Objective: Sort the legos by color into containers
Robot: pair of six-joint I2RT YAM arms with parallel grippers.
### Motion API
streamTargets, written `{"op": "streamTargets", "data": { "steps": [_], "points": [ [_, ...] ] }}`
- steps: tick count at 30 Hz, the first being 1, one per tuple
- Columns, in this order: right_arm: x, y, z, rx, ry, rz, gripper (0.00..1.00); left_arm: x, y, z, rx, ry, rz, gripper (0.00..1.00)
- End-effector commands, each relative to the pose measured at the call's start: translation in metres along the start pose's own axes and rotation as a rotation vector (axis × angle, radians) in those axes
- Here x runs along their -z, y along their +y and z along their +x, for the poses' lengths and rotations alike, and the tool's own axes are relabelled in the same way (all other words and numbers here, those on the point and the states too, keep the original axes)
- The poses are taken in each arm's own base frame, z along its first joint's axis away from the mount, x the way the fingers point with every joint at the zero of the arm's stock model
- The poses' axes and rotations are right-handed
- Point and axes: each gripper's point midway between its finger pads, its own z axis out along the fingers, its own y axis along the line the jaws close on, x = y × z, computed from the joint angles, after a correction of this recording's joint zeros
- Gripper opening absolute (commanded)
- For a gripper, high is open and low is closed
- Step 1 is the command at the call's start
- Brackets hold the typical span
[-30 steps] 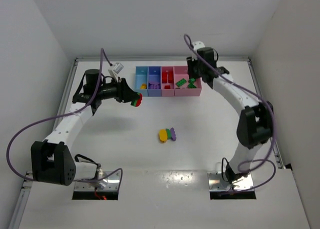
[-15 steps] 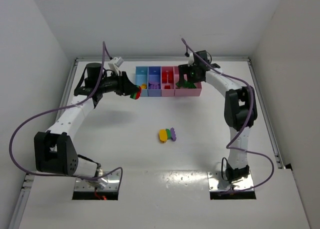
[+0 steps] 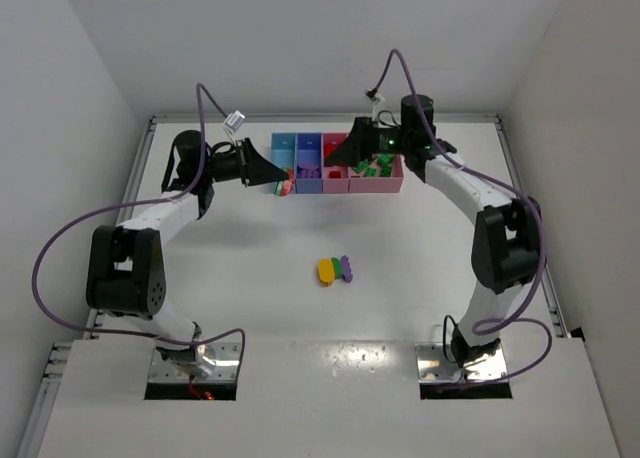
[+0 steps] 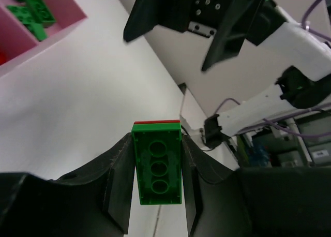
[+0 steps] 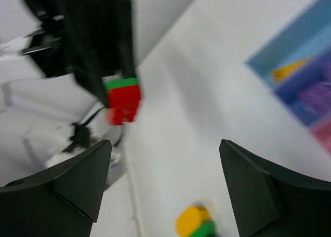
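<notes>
My left gripper is shut on a clump of a green and a red lego, held off the table over the front edge of the light blue container. In the right wrist view that clump shows red with a green edge. My right gripper hangs open and empty above the row of containers, pointing left toward the left gripper. A yellow, green and purple clump lies mid-table. Green legos lie in the wide pink container.
A yellow lego lies in the light blue bin and purple ones in the periwinkle bin. White walls close off the table at the back and both sides. The right arm arches along the right side.
My right gripper has opened and swung left from over the wide pink container. My left gripper has carried the red and green clump right, closer to the light blue container.
</notes>
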Motion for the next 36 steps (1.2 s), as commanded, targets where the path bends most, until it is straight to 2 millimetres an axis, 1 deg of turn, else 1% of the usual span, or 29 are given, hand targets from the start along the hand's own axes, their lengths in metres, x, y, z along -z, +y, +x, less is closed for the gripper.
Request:
{"op": "streamTargets", "data": {
  "steps": [1, 2, 3, 4, 7, 10, 11, 12, 13, 14, 16, 17, 18, 19, 21, 22, 23, 24, 25, 29, 30, 31, 32, 33, 34, 36],
  "points": [
    [-0.012, 0.079, 0.014, 0.017, 0.072, -0.309, 0.85, -0.001, -0.048, -0.003, -0.086, 0.059, 0.171, 0.11],
    [-0.015, 0.083, 0.015, 0.014, 0.076, -0.318, 0.85, -0.005, -0.053, -0.003, -0.114, 0.065, 0.183, 0.11],
    [-0.017, 0.085, 0.02, 0.008, 0.094, -0.332, 0.85, -0.005, -0.052, -0.003, -0.105, 0.067, 0.181, 0.11],
    [-0.02, 0.093, 0.021, 0.02, 0.106, -0.354, 0.85, -0.005, -0.054, -0.005, -0.114, 0.065, 0.183, 0.11],
    [-0.025, 0.094, 0.025, 0.013, 0.123, -0.373, 0.85, -0.008, -0.054, -0.004, -0.107, 0.074, 0.187, 0.11],
    [-0.031, 0.112, 0.032, 0.037, 0.15, -0.421, 0.85, -0.009, -0.057, -0.007, -0.117, 0.071, 0.19, 0.11],
    [-0.031, 0.112, 0.032, 0.037, 0.15, -0.422, 0.85, -0.009, -0.057, -0.007, -0.117, 0.071, 0.19, 0.11],
    [-0.035, 0.112, 0.036, 0.03, 0.16, -0.426, 0.85, -0.009, -0.053, -0.007, -0.108, 0.073, 0.188, 0.11],
    [-0.035, 0.113, 0.033, 0.038, 0.156, -0.428, 0.85, -0.01, -0.055, -0.009, -0.117, 0.071, 0.19, 0.11],
    [-0.037, 0.118, 0.036, 0.039, 0.164, -0.437, 0.85, -0.01, -0.055, -0.009, -0.117, 0.071, 0.19, 0.11],
    [-0.037, 0.118, 0.036, 0.039, 0.164, -0.437, 0.82, -0.01, -0.055, -0.01, -0.116, 0.063, 0.186, 0.11],
    [-0.039, 0.121, 0.039, 0.05, 0.169, -0.446, 0.82, -0.01, -0.055, -0.01, -0.116, 0.063, 0.186, 0.11],
    [-0.04, 0.119, 0.042, 0.042, 0.174, -0.444, 0.82, -0.01, -0.055, -0.01, -0.116, 0.063, 0.186, 0.11],
    [-0.041, 0.122, 0.044, 0.043, 0.18, -0.45, 0.79, -0.01, -0.055, -0.01, -0.116, 0.063, 0.186, 0.11],
    [-0.044, 0.12, 0.042, 0.05, 0.165, -0.434, 0.75, -0.01, -0.055, -0.01, -0.116, 0.063, 0.186, 0.11],
    [-0.043, 0.119, 0.043, 0.043, 0.169, -0.432, 0.71, -0.012, -0.056, -0.008, -0.116, 0.07, 0.192, 0.11],
    [-0.046, 0.121, 0.044, 0.043, 0.168, -0.429, 0.69, -0.012, -0.057, -0.008, -0.116, 0.07, 0.192, 0.11],
    [-0.05, 0.116, 0.045, 0.033, 0.166, -0.416, 0.69, -0.012, -0.057, -0.008, -0.116, 0.07, 0.192, 0.11],
    [-0.051, 0.116, 0.043, 0.031, 0.16, -0.407, 0.67, -0.012, -0.06, -0.009, -0.124, 0.068, 0.195, 0.11],
    [-0.054, 0.112, 0.04, 0.034, 0.149, -0.388, 0.6, -0.011, -0.058, -0.006, -0.116, 0.07, 0.192, 0.11],
    [-0.056, 0.111, 0.038, 0.035, 0.148, -0.389, 0.58, -0.011, -0.061, -0.007, -0.124, 0.068, 0.195, 0.11],
    [-0.056, 0.111, 0.038, 0.035, 0.148, -0.389, 0.54, -0.011, -0.061, -0.007, -0.125, 0.068, 0.195, 0.11],
    [-0.056, 0.111, 0.038, 0.035, 0.148, -0.389, 0.47, -0.011, -0.061, -0.007, -0.125, 0.068, 0.195, 0.11],
    [-0.056, 0.111, 0.038, 0.035, 0.148, -0.389, 0.44, -0.011, -0.061, -0.007, -0.125, 0.068, 0.195, 0.11],
    [-0.057, 0.111, 0.034, 0.042, 0.137, -0.383, 0.37, -0.011, -0.061, -0.007, -0.125, 0.068, 0.195, 0.11],
    [-0.059, 0.108, 0.036, 0.035, 0.141, -0.38, 0.27, -0.01, -0.064, -0.009, -0.132, 0.058, 0.193, 0.11]
  ]
}}
